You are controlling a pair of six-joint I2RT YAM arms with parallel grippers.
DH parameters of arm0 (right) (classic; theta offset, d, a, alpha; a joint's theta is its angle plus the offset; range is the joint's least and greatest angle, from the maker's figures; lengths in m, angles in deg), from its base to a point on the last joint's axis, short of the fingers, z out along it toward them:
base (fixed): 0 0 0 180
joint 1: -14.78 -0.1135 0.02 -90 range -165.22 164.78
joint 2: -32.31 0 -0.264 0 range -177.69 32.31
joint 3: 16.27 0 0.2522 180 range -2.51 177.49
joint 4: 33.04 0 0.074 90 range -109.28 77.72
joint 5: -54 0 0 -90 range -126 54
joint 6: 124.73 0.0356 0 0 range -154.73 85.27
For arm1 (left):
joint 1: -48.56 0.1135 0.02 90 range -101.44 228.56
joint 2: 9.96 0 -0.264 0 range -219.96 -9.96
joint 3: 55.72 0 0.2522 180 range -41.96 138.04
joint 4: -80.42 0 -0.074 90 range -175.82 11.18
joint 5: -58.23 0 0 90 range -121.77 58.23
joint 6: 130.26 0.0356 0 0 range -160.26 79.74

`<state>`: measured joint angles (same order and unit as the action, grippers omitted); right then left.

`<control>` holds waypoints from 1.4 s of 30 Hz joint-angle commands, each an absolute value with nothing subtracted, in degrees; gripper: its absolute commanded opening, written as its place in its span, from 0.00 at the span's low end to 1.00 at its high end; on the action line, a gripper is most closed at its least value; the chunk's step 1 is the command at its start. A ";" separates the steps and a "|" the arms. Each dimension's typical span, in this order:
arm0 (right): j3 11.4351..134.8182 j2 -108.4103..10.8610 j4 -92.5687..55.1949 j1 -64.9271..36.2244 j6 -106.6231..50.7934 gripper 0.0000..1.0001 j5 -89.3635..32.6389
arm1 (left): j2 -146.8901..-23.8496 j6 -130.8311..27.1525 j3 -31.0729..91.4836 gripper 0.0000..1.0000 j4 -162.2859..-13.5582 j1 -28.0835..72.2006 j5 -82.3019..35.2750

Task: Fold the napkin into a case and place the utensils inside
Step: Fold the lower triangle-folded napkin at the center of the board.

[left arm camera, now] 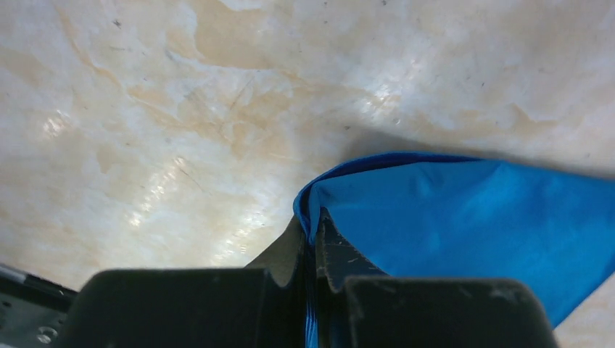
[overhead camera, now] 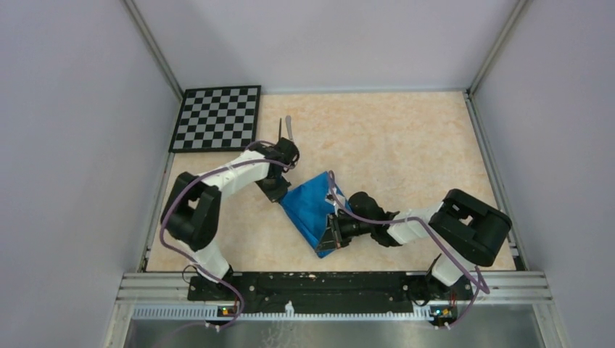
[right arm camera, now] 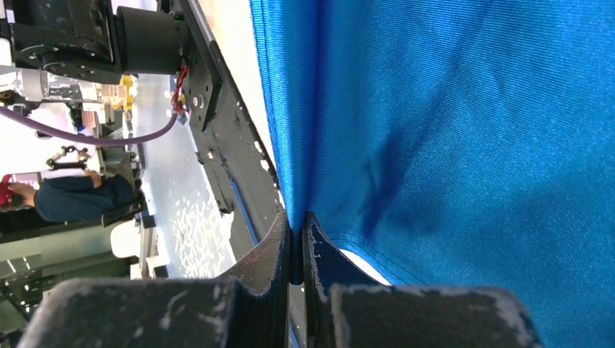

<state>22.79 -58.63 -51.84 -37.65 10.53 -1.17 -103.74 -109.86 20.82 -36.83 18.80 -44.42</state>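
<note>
Where the two arms meet, near the middle of the desk [overhead camera: 406, 145] and towards its near edge, the napkin [overhead camera: 310, 206] shows as a bright blue, roughly four-sided sheet, its long side slanting from the left down to the near edge. The cloth is plain, with a fine woven rib and a stitched hem clear in the right wrist view [right arm camera: 450, 130]. In the left wrist view it [left arm camera: 464, 217] looks smooth and slightly glossy, its edge doubled over in two layers at the corner, with a dark shadow on the desk along it.

The left hand [overhead camera: 278, 194] is clamped on the napkin's left corner, its scuffed matt black fingers [left arm camera: 337, 250] pressed together with cloth between them. The right hand [overhead camera: 333, 233] pinches the corner nearest the desk's near edge, its fingers [right arm camera: 319, 246] closed tight on the hem.

The desk is pale, mottled beige and faintly shiny. Near its far left corner lies a black-and-white checkerboard [overhead camera: 217, 117]; just beside that are the thin dark fork [overhead camera: 281, 128] and pale grey knife [overhead camera: 289, 125], their near ends hidden behind the left arm. From above, the napkin's near tip shows past the right hand's fingers, and how many layers the cloth has cannot be made out.
</note>
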 commanded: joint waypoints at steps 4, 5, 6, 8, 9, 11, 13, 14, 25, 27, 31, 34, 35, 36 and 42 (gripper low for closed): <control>20.96 -54.79 -45.83 -35.67 3.43 0.00 -0.73 | -120.41 -126.07 41.56 0.00 -13.72 15.16 -52.83; 20.93 -54.53 -45.42 -35.48 2.90 0.00 -1.02 | -122.19 -125.88 43.08 0.00 -13.21 14.83 -52.29; 20.69 -54.31 -45.20 -35.34 2.44 0.00 -1.32 | -123.79 -125.87 44.58 0.00 -12.76 14.55 -51.62; 20.25 -53.46 -44.74 -35.24 1.42 0.00 -2.43 | -125.80 -126.41 46.63 0.00 -11.77 14.34 -50.48; 19.95 -52.84 -44.51 -35.28 0.87 0.00 -3.26 | -126.06 -126.36 46.74 0.00 -12.03 14.30 -50.16; 19.47 -51.23 -43.71 -35.19 -0.57 0.00 -5.86 | -126.08 -125.90 46.61 0.00 -12.94 14.21 -49.49; 18.71 -48.38 -42.95 -35.23 -1.99 0.01 -9.09 | -126.14 -124.94 47.09 0.00 -13.15 14.12 -49.38; 18.26 -46.50 -42.53 -35.36 -2.95 0.08 -10.77 | -126.12 -124.53 47.15 0.00 -12.94 14.14 -49.43; 19.02 -30.29 -41.63 -41.21 -16.47 0.74 -32.89 | -126.23 -121.84 45.93 0.00 -13.80 13.47 -47.20; 20.09 -32.90 -45.75 -42.11 -17.44 0.77 -34.08 | -125.80 -121.48 46.01 0.00 -13.62 13.47 -47.48; 25.34 -42.42 -51.28 -44.48 -20.24 0.78 -35.82 | -125.63 -120.66 45.95 0.00 -13.49 13.47 -47.26; 28.32 -48.37 -54.49 -47.62 -20.85 0.79 -41.47 | -126.01 -120.31 46.76 0.00 -11.79 13.40 -49.29; 27.86 -49.06 -56.57 -48.92 -21.54 0.79 -44.89 | -125.95 -120.54 46.91 0.00 -10.71 13.64 -49.70; 27.65 -49.85 -57.86 -49.56 -21.70 0.79 -45.84 | -125.59 -119.92 46.59 0.00 -11.00 13.86 -49.89; 28.69 -53.99 -59.35 -50.59 -25.54 0.78 -44.08 | -123.34 -114.78 43.23 0.00 -15.22 15.20 -47.21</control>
<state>26.16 -51.96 -54.22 -49.60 -21.08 -42.20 -126.43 -118.74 44.95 -14.16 14.10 -48.13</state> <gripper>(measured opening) 0.787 0.036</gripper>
